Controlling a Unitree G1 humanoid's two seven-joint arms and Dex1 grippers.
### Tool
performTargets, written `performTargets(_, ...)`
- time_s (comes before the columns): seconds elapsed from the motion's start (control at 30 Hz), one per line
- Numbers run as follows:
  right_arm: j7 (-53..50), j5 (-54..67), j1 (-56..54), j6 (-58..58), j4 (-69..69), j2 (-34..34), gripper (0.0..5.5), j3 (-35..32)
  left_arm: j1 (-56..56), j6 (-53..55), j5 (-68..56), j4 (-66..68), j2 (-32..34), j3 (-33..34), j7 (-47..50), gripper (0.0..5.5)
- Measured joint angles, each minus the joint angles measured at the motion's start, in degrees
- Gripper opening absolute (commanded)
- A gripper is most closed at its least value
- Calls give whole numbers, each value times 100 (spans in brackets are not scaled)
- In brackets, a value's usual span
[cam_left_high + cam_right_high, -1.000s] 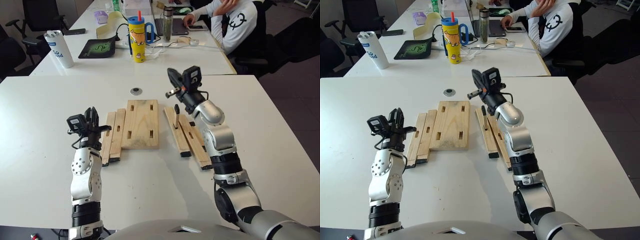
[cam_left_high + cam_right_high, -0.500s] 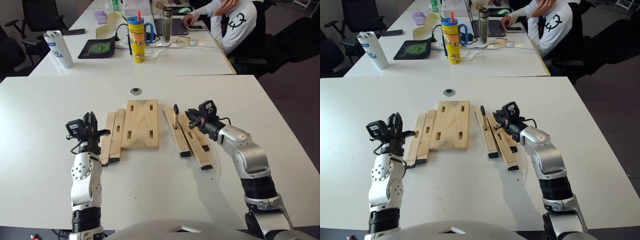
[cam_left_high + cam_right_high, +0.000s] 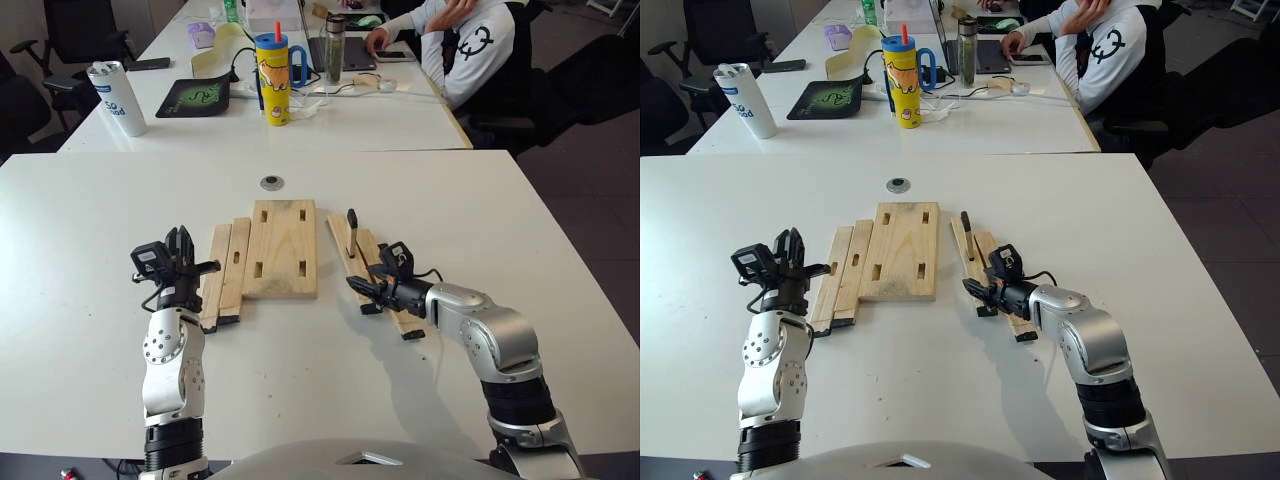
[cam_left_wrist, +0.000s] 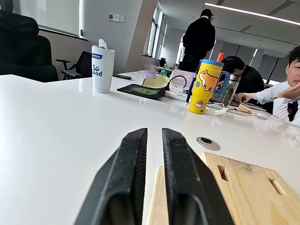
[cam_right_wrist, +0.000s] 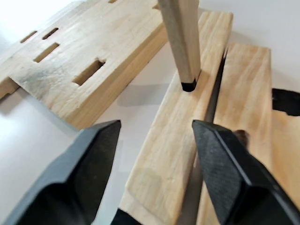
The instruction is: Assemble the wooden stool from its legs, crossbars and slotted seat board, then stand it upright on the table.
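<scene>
Seat board (image 3: 283,247) lies flat, slots up. Your right gripper (image 3: 364,287), spread wide and empty, straddles the near end of a plank (image 3: 352,265) right of the board. Your left gripper (image 3: 180,240), nearly closed and empty, sits left of it.

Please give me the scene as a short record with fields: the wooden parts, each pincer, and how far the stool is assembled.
Seat board: flat on the white table, slots showing.
Left planks: two, flat beside the board's left edge.
Right planks: flat, right of the board; a dark-tipped stick stands on one.
Left pincer: nearly closed, empty, by the left planks.
Right pincer: open, either side of a right plank's near end.
Assembly: stool not yet built.
</scene>
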Motion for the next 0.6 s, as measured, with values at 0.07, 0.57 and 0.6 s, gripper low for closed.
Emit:
performTargets(0.07,-114,14,-16,190,-21,34,293,-7,0,1,1,-4,-10,-6,13,62)
performTargets(0.57,-497,-122,-147,428,-73,21,293,229,106,6,38,-124,-100,-60,75,62)
performTargets(0.6,-515,-158,-192,418,-30,20,293,287,105,6,37,-124,-100,-61,74,62)
